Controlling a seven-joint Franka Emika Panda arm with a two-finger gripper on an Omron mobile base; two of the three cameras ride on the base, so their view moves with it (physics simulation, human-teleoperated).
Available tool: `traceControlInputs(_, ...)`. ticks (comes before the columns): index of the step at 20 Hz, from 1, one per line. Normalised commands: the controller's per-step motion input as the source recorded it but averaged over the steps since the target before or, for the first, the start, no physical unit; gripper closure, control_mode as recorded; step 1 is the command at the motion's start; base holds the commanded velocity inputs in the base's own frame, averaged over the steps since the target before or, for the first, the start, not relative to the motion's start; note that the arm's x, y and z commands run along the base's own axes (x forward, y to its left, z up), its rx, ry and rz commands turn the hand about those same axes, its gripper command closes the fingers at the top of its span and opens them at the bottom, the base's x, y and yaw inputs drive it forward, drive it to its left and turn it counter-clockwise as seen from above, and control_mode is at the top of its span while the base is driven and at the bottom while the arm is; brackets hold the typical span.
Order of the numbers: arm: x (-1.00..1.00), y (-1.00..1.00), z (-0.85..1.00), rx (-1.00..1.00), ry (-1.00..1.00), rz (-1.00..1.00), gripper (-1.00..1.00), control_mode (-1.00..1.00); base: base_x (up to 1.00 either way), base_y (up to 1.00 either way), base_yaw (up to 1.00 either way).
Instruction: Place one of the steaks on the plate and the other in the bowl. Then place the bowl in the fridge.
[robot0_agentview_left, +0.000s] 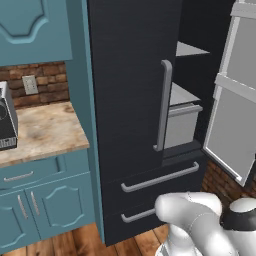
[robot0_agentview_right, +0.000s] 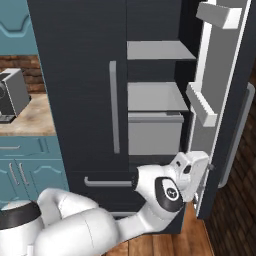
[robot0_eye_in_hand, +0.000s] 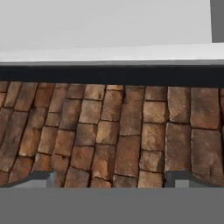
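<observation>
My gripper (robot0_eye_in_hand: 111, 177) is spread wide and holds nothing, tips framing brick wall (robot0_eye_in_hand: 109, 131) under the pale lower edge of the fridge door (robot0_agentview_right: 220, 100). The fridge (robot0_agentview_left: 130, 100) has its right door swung open; the hand sits low by that door's bottom edge, so the shelves (robot0_agentview_right: 155, 95) lie up and to the left of it (crisper drawer (robot0_agentview_right: 155, 132) below them). Right base view shows the interior squarely; left base view shows it obliquely. I can't locate bowl, plate or steaks.
</observation>
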Motion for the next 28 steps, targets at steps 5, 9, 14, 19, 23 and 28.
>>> traceControlInputs(5,-0.64,0.84,1.0,-0.02,-0.38,0.0,-1.0,-1.0,0.0,0.0,0.0)
traceControlInputs(9,-0.65,0.42,1.0,0.14,-0.36,0.0,-1.0,-1.0,0.0,0.0,0.0)
traceControlInputs(14,-0.73,0.19,1.0,0.26,-0.26,0.0,-1.0,-1.0,0.0,0.0,0.0)
traceControlInputs(19,-0.65,0.31,0.91,0.27,-0.05,0.02,-1.0,-1.0,0.0,0.0,0.0)
traceControlInputs(23,-0.32,0.77,0.29,0.19,0.03,0.13,-1.0,-1.0,0.0,0.0,0.0)
traceControlInputs(28,-0.25,0.99,0.01,0.14,0.07,0.21,-1.0,-1.0,0.0,0.0,0.0)
